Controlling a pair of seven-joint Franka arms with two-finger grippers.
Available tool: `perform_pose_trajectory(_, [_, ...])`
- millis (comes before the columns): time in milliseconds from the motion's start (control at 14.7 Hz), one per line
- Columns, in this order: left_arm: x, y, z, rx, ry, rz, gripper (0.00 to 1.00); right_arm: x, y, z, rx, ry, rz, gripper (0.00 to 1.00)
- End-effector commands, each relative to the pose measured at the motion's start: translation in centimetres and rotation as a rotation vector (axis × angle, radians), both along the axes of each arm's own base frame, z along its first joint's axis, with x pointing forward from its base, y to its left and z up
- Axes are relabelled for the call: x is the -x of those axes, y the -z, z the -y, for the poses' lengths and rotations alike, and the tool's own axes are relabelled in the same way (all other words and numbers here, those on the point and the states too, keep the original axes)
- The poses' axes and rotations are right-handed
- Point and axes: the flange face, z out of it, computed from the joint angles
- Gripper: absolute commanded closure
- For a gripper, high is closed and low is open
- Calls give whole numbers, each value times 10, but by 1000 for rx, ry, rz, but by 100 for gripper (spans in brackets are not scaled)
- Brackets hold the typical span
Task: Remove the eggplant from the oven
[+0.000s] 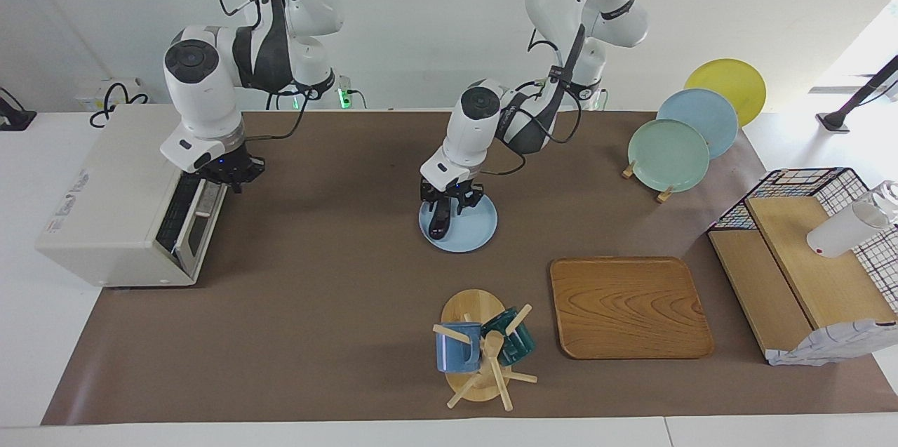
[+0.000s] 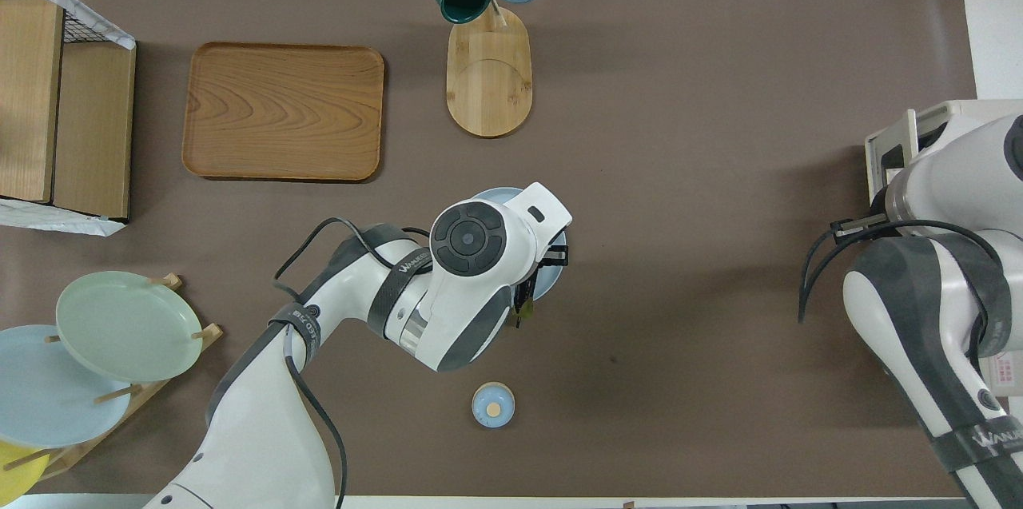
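The cream-white oven (image 1: 116,205) stands at the right arm's end of the table and also shows in the overhead view (image 2: 899,145). Its dark door (image 1: 188,219) stands nearly upright. My right gripper (image 1: 226,172) is at the door's top edge. My left gripper (image 1: 449,207) is closing on the dark eggplant (image 1: 439,222), which is tilted steeply with its lower end on a light blue plate (image 1: 477,228) mid-table. In the overhead view the left arm covers most of that plate (image 2: 553,279) and the eggplant.
A mug tree (image 1: 480,352) with a blue and a green mug and a wooden tray (image 1: 628,307) lie farther from the robots. A rack of plates (image 1: 670,152) and a wire basket (image 1: 807,250) stand toward the left arm's end. A small round blue item (image 2: 493,405) lies near the robots.
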Motion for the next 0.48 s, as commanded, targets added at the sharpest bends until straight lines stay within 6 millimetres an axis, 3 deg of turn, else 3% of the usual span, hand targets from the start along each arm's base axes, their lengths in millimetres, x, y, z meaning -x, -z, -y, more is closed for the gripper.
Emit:
perform_pose_trajectory(0, [2, 4, -1, 12, -18, 3, 52, 6, -2, 7, 11, -19, -1, 100])
perform_pose_trajectory(205, [-2, 3, -6, 8, -18, -2, 93, 6, -7, 16, 81, -72, -27, 100])
perform_pose_trajectory(273, [-3, 3, -6, 7, -18, -3, 100, 6, -8, 16, 84, -77, -31, 100])
perform_pose_trajectory(409, [-6, 1, -9, 7, -23, -2, 100, 6, -9, 19, 86, -86, -40, 100])
